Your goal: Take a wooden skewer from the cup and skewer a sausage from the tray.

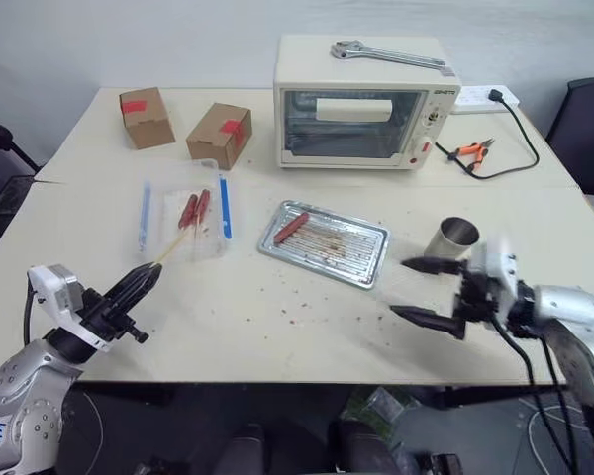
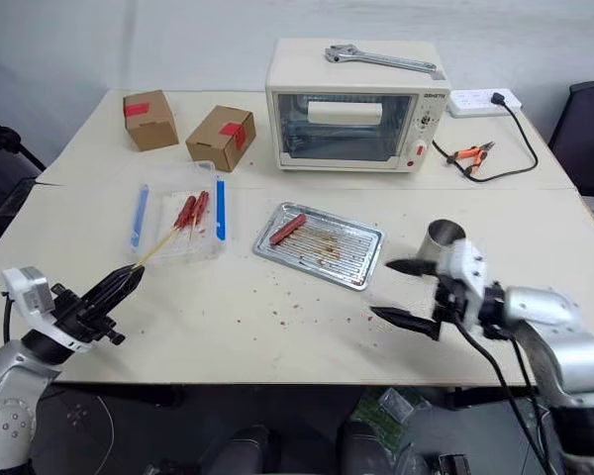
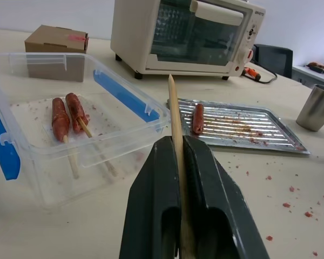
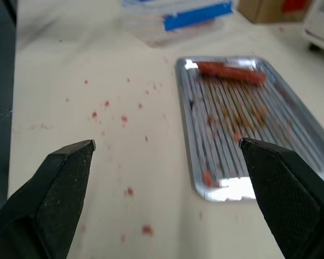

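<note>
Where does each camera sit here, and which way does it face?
Left eye: on the head, looking down over the beige table; both arms show.
Right eye: beside it, same scene slightly shifted.
Left wrist: along the left hand, shut on the thin pale wooden skewer, toward the clear blue-edged plastic box and cream toaster oven.
Right wrist: between the open right hand fingers, toward the ridged silver metal tray.
Shared: both wrist views show the tray's red-brown sausage.
</note>
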{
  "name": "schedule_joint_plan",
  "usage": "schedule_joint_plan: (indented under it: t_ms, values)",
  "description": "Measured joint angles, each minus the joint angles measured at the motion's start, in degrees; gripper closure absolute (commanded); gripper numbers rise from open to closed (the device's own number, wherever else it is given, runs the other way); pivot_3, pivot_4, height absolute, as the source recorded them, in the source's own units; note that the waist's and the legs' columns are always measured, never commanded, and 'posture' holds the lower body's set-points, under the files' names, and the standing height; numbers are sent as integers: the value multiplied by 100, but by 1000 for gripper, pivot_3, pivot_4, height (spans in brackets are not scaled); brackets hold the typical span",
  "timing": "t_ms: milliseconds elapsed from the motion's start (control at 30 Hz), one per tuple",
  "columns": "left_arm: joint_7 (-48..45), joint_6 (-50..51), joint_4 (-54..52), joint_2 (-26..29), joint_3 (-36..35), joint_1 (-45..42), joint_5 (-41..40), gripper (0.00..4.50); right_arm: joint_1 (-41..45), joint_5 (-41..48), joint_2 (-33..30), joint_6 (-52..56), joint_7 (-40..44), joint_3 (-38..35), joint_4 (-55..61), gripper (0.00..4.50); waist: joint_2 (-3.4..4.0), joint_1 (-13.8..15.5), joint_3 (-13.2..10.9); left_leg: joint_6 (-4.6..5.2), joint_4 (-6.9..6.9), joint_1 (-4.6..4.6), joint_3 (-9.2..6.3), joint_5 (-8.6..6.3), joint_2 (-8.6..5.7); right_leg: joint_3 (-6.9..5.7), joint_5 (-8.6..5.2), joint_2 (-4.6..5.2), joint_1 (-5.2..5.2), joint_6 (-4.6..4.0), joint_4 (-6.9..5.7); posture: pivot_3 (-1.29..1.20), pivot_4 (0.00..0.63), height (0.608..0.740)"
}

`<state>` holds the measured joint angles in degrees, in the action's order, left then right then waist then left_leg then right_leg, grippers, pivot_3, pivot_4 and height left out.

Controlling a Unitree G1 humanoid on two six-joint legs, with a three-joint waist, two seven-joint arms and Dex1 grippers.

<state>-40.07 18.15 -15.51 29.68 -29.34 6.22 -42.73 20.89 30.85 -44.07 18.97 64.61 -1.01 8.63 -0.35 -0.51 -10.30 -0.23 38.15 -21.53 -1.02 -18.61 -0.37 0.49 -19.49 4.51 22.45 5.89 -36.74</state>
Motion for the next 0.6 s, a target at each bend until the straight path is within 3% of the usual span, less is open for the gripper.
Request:
schedule_joint_plan:
  t_ms: [167,300,467,600]
  values:
    - [131,-22,13,-171,156,-318,8,4500,2053,-1021,894,235,-166,1206,-1229,47,-2,-5,1,-42,-13,-1,0,23,3,-6,-3,-4,11,-7,-1,0,150,740]
    - [177,-45,29,-235,288,-466,17,4500,3330,-2122,1860,176,-582,2099,-2977,47,-3,-59,1,-42,-12,-12,5,22,-3,-10,-3,0,22,-7,-6,0,150,740]
    - [179,-78,51,-272,351,-563,19,4500,4315,-2636,2846,-695,-925,2168,-5052,47,-4,-145,1,-41,-12,-16,5,21,-3,-17,-3,-1,24,-6,-21,0,150,740]
    - [181,-110,49,-323,381,-585,20,4500,4827,-2882,3275,-1412,-1135,2024,-6355,47,-4,-188,1,-42,-13,-16,4,22,-1,-18,-3,-2,24,-7,-26,0,150,740]
